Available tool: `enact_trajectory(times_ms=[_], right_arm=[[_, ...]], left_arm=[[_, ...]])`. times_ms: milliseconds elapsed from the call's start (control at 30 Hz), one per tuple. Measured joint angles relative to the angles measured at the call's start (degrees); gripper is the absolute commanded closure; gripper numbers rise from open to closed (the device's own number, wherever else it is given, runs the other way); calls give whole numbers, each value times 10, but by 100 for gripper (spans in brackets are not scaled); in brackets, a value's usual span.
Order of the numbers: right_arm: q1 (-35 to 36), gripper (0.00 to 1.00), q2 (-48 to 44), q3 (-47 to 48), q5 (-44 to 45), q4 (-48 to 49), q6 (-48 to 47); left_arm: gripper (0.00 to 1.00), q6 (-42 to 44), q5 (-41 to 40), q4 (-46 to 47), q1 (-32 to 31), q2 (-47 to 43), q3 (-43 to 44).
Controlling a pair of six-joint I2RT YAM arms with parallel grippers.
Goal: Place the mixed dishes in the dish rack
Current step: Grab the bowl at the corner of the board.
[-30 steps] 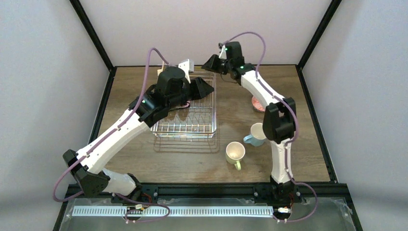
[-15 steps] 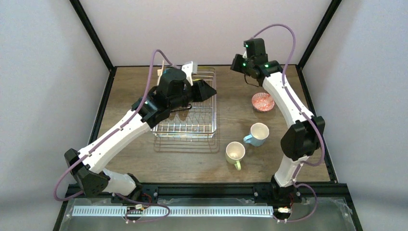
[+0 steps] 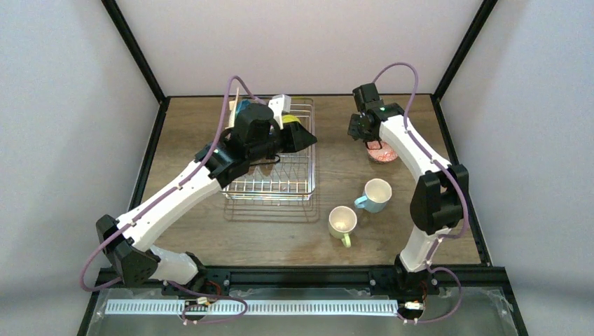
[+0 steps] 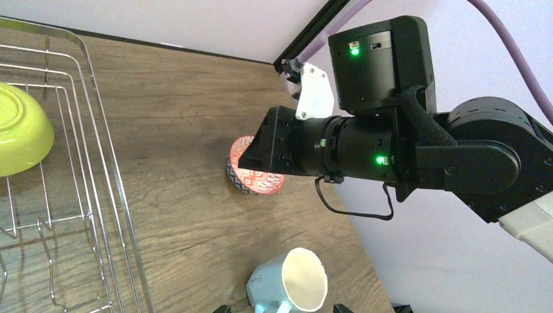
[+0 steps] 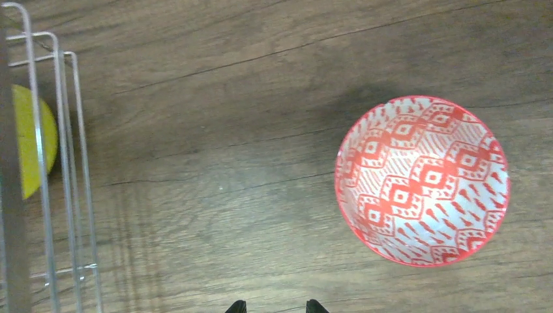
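The silver wire dish rack stands left of centre, with a lime-inside bowl and plates on edge at its far end. My left gripper hovers open over the rack's right side, holding nothing. A red-and-white patterned bowl rests on the table to the right of the rack. Above that bowl's left side hangs my right gripper, jaws apart and empty. A light-blue mug and a pale yellow-green mug stand nearer the front. The left wrist view shows the lime bowl, red bowl and blue mug.
Rack wires run along the left edge of the right wrist view. The black frame posts and pale walls enclose the wooden table. The two mugs stand close together beside the right arm's lower link.
The right arm swung from the rack's far right corner out to the right and dropped over the red bowl. The left arm shifted slightly, uncovering the lime bowl in the rack.
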Motion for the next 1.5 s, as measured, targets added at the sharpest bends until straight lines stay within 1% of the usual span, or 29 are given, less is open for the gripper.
enact_trajectory(times_ms=[300,500,767,833,867,933,1500], right_arm=[[-1,47,37,-10,52,-21,2],[-8,47,54,-39,63,-21,2],[-25,46,58,-42,73,-11,-5],[-26,46,64,-41,73,-6,-10],[-26,43,68,-40,73,-5,-13],[-26,40,78,-36,73,-4,-18],[-47,40,139,17,70,14,-56]], left_arm=[[11,9,1,0,0,0,0],[11,9,5,1,0,-5,-10],[11,3,7,6,0,-9,-24],[11,1,7,11,0,-9,-24],[11,0,7,13,0,-9,-24],[11,-2,7,16,0,-9,-24],[11,-3,-1,22,0,6,-23]])
